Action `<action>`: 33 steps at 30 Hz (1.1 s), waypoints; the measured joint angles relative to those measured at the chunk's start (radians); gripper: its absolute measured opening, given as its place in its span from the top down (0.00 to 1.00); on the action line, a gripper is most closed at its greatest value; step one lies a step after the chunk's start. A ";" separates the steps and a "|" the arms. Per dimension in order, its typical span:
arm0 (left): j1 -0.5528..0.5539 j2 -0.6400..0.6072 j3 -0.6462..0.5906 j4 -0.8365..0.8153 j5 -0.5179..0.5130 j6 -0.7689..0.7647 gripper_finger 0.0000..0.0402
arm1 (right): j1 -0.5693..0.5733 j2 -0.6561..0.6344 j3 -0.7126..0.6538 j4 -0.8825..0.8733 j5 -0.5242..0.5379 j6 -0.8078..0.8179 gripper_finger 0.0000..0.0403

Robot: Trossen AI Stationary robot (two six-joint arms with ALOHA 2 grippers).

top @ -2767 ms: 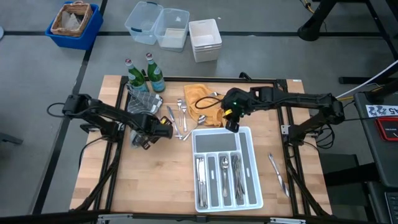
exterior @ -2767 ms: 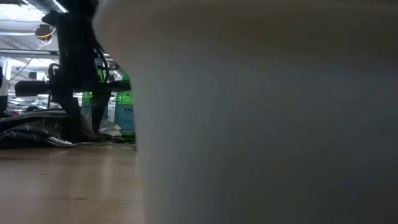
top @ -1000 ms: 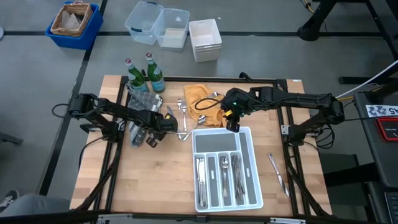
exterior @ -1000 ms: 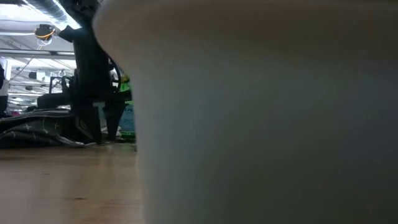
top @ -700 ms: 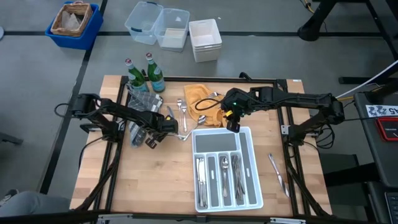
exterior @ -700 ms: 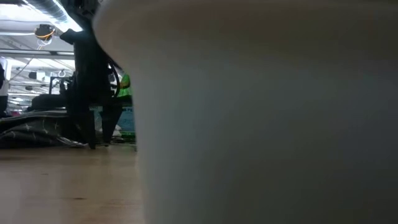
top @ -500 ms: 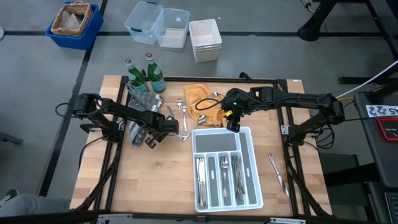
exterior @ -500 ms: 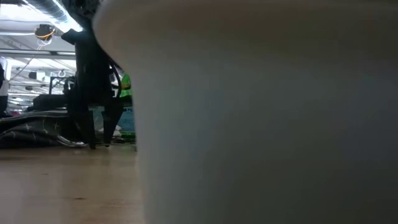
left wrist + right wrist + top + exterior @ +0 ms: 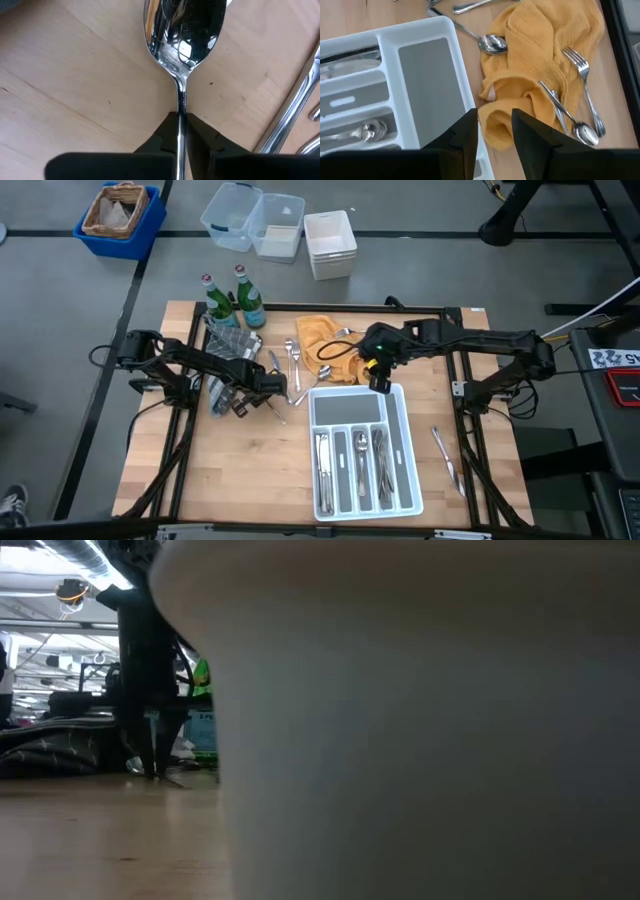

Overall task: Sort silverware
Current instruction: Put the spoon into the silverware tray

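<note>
A shiny spoon (image 9: 182, 30) lies flat on the wood, bowl up, its thin handle pinched between two dark fingers (image 9: 162, 140). More silverware (image 9: 363, 455) lies sorted in the tray – other pieces (image 9: 580, 95) rest on the yellow cloth.

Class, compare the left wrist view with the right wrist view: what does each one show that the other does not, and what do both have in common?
Only the left wrist view shows the left gripper shut on a spoon, its fingers pinching the thin handle just behind the bowl.

Only the right wrist view shows the right gripper open above the edge of the white tray, a crumpled yellow cloth, and a fork lying on it.

Both show the wooden table and loose silverware lying on it.
</note>
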 joint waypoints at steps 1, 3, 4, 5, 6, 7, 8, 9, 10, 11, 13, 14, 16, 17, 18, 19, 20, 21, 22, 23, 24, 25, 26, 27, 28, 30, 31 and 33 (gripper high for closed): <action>0.000 0.000 0.000 0.000 0.000 0.001 0.98 | 0.000 -0.001 0.000 -0.002 0.000 0.000 0.70; 0.000 0.000 0.000 0.000 0.000 0.007 0.97 | 0.000 -0.003 0.000 -0.017 0.000 0.000 0.70; 0.000 0.000 0.000 0.001 0.000 0.016 0.97 | 0.000 -0.003 0.000 -0.026 0.000 0.000 0.70; 0.000 0.000 0.000 0.001 0.000 0.028 0.97 | 0.000 -0.004 0.000 -0.030 0.000 0.000 0.70; 0.000 -0.002 -0.001 0.002 -0.001 0.037 0.97 | 0.000 -0.004 0.000 -0.037 0.000 0.000 0.70; 0.000 -0.006 -0.002 0.005 -0.001 0.051 0.98 | 0.000 -0.005 0.000 -0.049 0.000 0.000 0.70; 0.000 -0.012 -0.003 0.006 -0.001 0.062 0.99 | 0.000 -0.005 0.000 -0.059 0.000 0.000 0.70; 0.000 -0.023 -0.003 0.011 -0.001 0.072 0.99 | 0.000 -0.005 0.000 -0.063 0.000 0.000 0.70; 0.000 -0.032 -0.006 0.013 -0.001 0.084 0.99 | 0.000 -0.005 0.000 -0.068 0.000 0.000 0.70; 0.000 -0.042 -0.005 0.012 -0.001 0.093 0.98 | 0.000 -0.005 0.000 -0.072 0.000 0.000 0.70; 0.000 -0.063 -0.008 0.015 -0.004 0.119 0.98 | 0.000 -0.005 0.000 -0.072 0.000 0.001 0.70; 0.000 -0.074 -0.009 0.025 -0.012 0.135 0.98 | 0.000 -0.005 0.000 -0.072 0.000 0.002 0.70; 0.001 -0.104 -0.007 0.031 -0.017 0.160 0.99 | 0.000 -0.005 0.000 -0.072 0.000 0.002 0.70; 0.001 -0.114 -0.007 0.036 -0.018 0.172 0.99 | 0.000 -0.005 0.000 -0.072 0.000 0.003 0.70; 0.001 -0.123 -0.007 0.051 -0.016 0.193 0.99 | 0.000 -0.005 0.000 -0.073 0.000 0.003 0.70; 0.000 -0.130 -0.007 0.069 -0.015 0.217 0.99 | 0.000 -0.005 0.000 -0.074 0.000 0.003 0.70; 0.000 -0.137 -0.007 0.088 -0.013 0.240 0.99 | 0.001 -0.005 0.000 -0.076 0.000 0.003 0.70; -0.001 -0.150 -0.007 0.116 -0.012 0.266 0.99 | 0.001 -0.005 0.000 -0.079 0.000 0.003 0.70; -0.001 -0.157 -0.006 0.157 -0.012 0.294 0.99 | 0.001 -0.005 0.000 -0.082 0.000 0.003 0.70; -0.003 -0.163 -0.004 0.205 -0.013 0.323 0.99 | 0.001 -0.005 0.000 -0.087 0.001 0.003 0.70; -0.006 -0.167 -0.004 0.254 -0.013 0.357 0.99 | 0.001 -0.005 0.000 -0.092 0.000 0.003 0.70; -0.010 -0.168 -0.004 0.304 -0.013 0.389 0.99 | 0.001 -0.005 0.000 -0.095 0.001 0.003 0.70; -0.017 -0.169 -0.004 0.372 -0.013 0.423 0.99 | 0.001 -0.005 0.000 -0.096 0.001 0.003 0.70; -0.025 -0.169 -0.004 0.443 -0.013 0.456 0.99 | 0.001 -0.005 0.000 -0.096 0.001 0.003 0.70; -0.036 -0.169 -0.003 0.511 -0.012 0.484 0.99 | 0.001 -0.005 0.000 -0.096 0.001 0.003 0.70; -0.063 -0.159 -0.003 0.650 -0.025 0.530 0.98 | 0.001 -0.005 0.000 -0.095 0.002 0.003 0.70; -0.081 -0.150 -0.002 0.714 -0.046 0.546 0.98 | 0.001 -0.005 0.000 -0.094 0.006 0.003 0.70; -0.119 -0.130 -0.001 0.819 -0.094 0.572 0.98 | 0.002 -0.005 0.000 -0.089 0.017 0.003 0.70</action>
